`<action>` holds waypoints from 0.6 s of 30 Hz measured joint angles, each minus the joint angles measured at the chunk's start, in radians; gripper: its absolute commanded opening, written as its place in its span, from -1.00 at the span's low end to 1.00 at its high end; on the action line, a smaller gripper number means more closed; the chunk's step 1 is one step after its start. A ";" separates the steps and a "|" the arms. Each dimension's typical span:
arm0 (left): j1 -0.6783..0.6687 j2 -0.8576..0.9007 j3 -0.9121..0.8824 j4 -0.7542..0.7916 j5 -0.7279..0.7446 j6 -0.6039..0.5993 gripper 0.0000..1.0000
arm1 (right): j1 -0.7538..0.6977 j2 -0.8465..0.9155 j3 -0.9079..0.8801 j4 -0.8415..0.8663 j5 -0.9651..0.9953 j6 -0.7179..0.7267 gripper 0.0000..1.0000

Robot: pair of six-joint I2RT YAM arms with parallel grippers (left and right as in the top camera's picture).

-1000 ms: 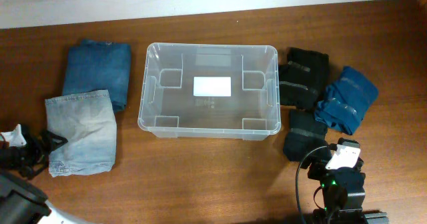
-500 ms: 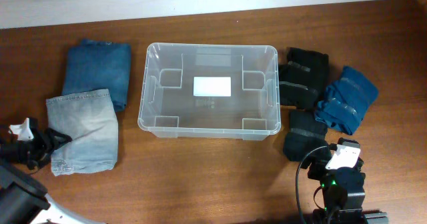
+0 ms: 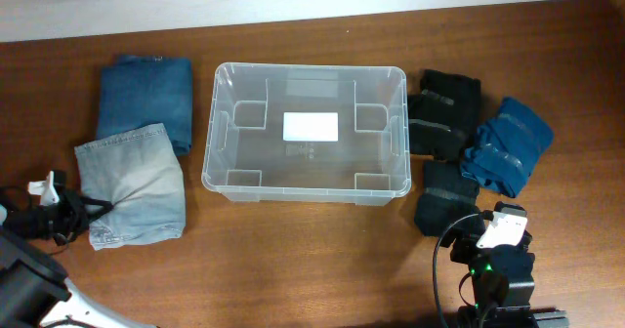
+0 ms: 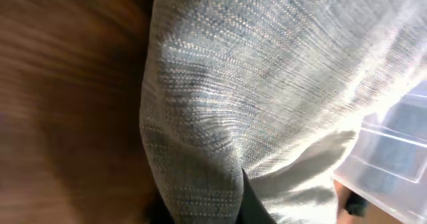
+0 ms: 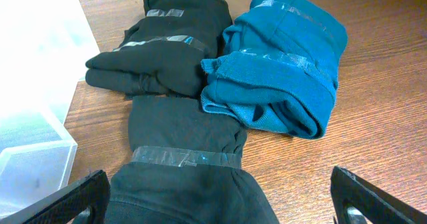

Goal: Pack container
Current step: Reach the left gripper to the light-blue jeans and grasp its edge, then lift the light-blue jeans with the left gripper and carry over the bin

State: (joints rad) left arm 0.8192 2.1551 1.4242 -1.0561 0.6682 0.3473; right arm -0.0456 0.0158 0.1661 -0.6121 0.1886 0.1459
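Observation:
The clear container (image 3: 305,69) stands empty mid-table, a white label on its bottom; one corner shows in the left wrist view (image 4: 393,159). My left gripper (image 3: 96,207) is shut on the left edge of the folded light denim (image 3: 137,186), which puckers at the pinch. Up close the fabric (image 4: 267,84) fills the view and bunches between my fingers (image 4: 252,204). My right gripper (image 5: 227,207) is open, its fingers standing wide on either side of a taped black bundle (image 5: 180,177) and not touching it.
Folded dark blue jeans (image 3: 145,99) lie behind the light denim. Right of the container lie a black bundle (image 3: 444,113), a teal bundle (image 3: 506,144) and the nearer black bundle (image 3: 444,199). The right arm (image 3: 493,260) sits at the front edge.
My left gripper has shut on the light denim's edge and moved right, dragging and skewing the denim toward the container. The right arm has not moved.

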 measured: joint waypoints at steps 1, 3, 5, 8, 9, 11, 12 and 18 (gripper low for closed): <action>-0.001 0.000 0.010 -0.022 0.000 -0.003 -0.99 | 0.000 0.000 0.000 0.000 0.000 0.000 0.97; -0.004 -0.001 0.040 -0.082 0.002 -0.008 -0.99 | 0.000 0.000 0.000 0.000 0.000 0.000 0.97; -0.007 -0.018 0.076 -0.144 0.011 -0.011 -0.99 | 0.000 0.000 0.000 0.000 0.000 -0.001 0.97; -0.013 -0.109 0.130 -0.228 0.031 -0.014 -0.99 | 0.000 0.000 0.000 0.000 -0.001 0.000 0.97; -0.016 -0.161 0.148 -0.248 0.035 -0.014 -0.99 | 0.000 0.000 0.000 0.000 0.000 0.000 0.97; -0.026 -0.280 0.188 -0.274 0.047 -0.014 -0.99 | 0.000 0.000 0.000 0.000 0.000 -0.001 0.97; -0.030 -0.338 0.205 -0.279 0.056 -0.015 -0.99 | 0.000 0.000 0.000 0.000 0.000 0.000 0.97; -0.083 -0.701 0.256 -0.259 0.166 -0.051 -0.99 | 0.000 0.000 0.000 0.000 0.000 0.000 0.96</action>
State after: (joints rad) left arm 0.7361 1.4540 1.6802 -1.3151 0.8341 0.2958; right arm -0.0456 0.0158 0.1661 -0.6121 0.1886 0.1455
